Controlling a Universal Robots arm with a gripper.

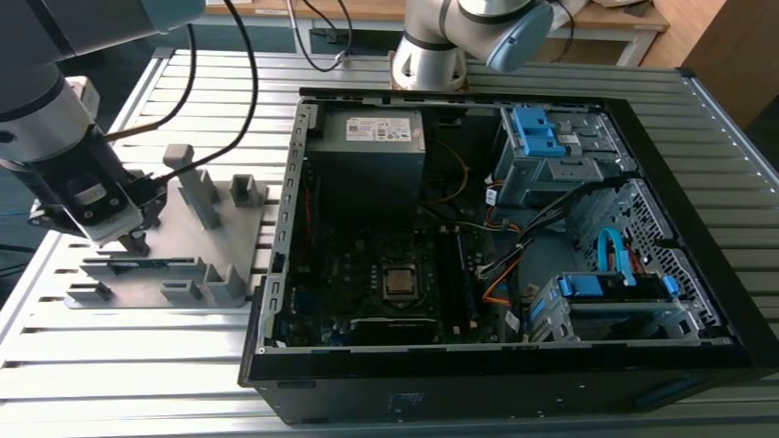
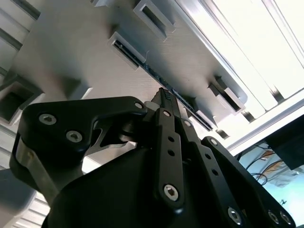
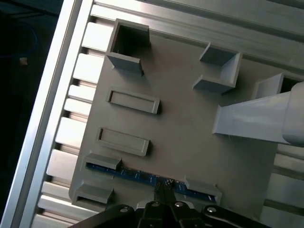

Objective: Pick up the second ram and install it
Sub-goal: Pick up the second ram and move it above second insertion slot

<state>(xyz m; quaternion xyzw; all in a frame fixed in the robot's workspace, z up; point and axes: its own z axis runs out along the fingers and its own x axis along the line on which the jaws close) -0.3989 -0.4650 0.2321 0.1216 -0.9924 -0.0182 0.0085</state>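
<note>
"Looking across the slatted table (image 1: 122, 365), where is the second ram (image 1: 152, 265) to be found?"

"It is seen on the grey fixture plate (image 1: 182, 239) at the exterior view's left, well apart from the open computer case (image 1: 487, 370). In the first wrist view the second ram (image 3: 137, 175) is shown as a long blue-edged strip, its two ends seated in low grey brackets (image 3: 102, 161). In the second wrist view the second ram (image 2: 142, 63) is seen as a thin dark line."

"And the gripper?"

"The gripper (image 1: 134, 245) is held over the plate, at about the middle of the strip's length. In both wrist views the gripper (image 2: 164, 95) (image 3: 164, 183) is seen at the strip's upper edge, touching it or just short of it. Whether it is clamped on the strip or released cannot be told."

"What is shown inside the case?"

"A motherboard (image 1: 365, 255) is seen on its floor, with a CPU socket (image 1: 402, 283) near the middle. None of it is touched by the arm."
</note>
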